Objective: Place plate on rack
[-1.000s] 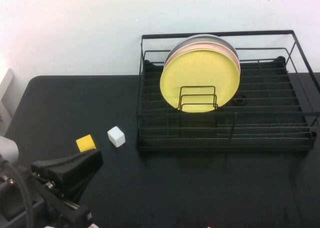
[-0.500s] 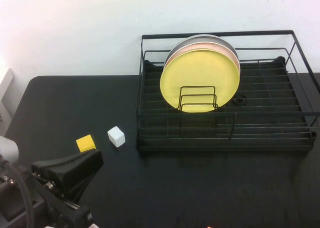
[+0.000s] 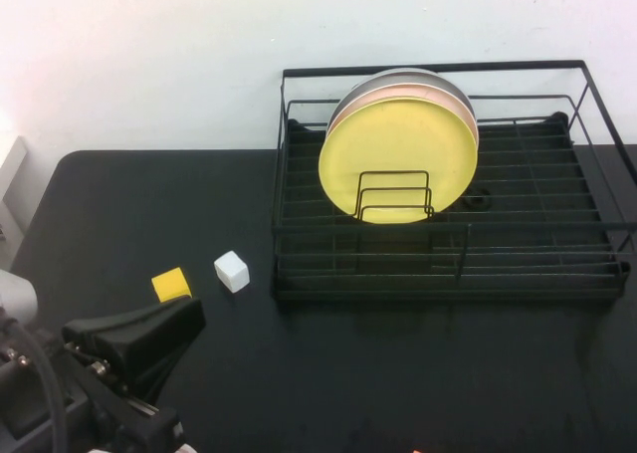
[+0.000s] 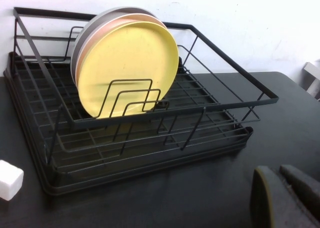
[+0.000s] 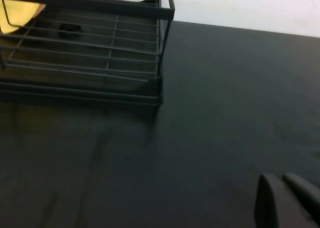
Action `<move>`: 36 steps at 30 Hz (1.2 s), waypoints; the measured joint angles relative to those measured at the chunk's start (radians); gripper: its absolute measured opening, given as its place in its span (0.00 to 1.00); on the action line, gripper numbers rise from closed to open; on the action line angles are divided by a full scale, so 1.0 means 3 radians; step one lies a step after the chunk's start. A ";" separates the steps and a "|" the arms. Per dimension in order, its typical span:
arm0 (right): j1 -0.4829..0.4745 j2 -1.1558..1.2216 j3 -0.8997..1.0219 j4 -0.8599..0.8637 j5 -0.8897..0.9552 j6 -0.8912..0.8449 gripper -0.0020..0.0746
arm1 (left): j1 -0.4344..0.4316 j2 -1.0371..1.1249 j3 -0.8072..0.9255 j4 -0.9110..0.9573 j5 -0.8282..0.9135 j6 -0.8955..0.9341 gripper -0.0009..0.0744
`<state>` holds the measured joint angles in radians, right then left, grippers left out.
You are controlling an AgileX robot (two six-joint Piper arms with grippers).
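The pale-yellow plate (image 3: 398, 159) stands upright in the black wire rack (image 3: 448, 274), leaning against a pink plate (image 3: 438, 91) and a grey plate (image 3: 388, 78) behind it, held by wire loops. It also shows in the left wrist view (image 4: 127, 70), inside the rack (image 4: 150, 158). My left gripper (image 3: 184, 319) is shut and empty, high over the table's front left, far from the rack; it shows in its wrist view (image 4: 280, 188). My right gripper (image 5: 282, 188) is shut and empty, over bare table beside the rack's corner (image 5: 160, 87); it is out of the high view.
A white cube (image 3: 231, 271) and a yellow block (image 3: 170, 284) lie on the black table (image 3: 398, 373) left of the rack. The cube shows in the left wrist view (image 4: 10, 179). A white wall stands behind.
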<state>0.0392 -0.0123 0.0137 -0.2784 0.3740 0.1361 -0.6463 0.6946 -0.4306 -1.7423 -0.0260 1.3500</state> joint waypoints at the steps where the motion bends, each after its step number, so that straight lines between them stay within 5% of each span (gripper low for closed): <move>1: 0.0000 0.0000 0.0000 0.0026 -0.0016 -0.0007 0.02 | 0.0000 0.0000 0.0000 0.0000 0.0000 0.0000 0.01; 36: 0.0000 0.0000 0.0006 0.0287 -0.0050 -0.0008 0.02 | 0.0000 -0.0292 0.0402 0.0000 -0.0118 0.0027 0.01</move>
<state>0.0392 -0.0123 0.0156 -0.1924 0.3591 0.1338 -0.6463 0.6069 -0.3099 -1.7423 -0.0614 1.3582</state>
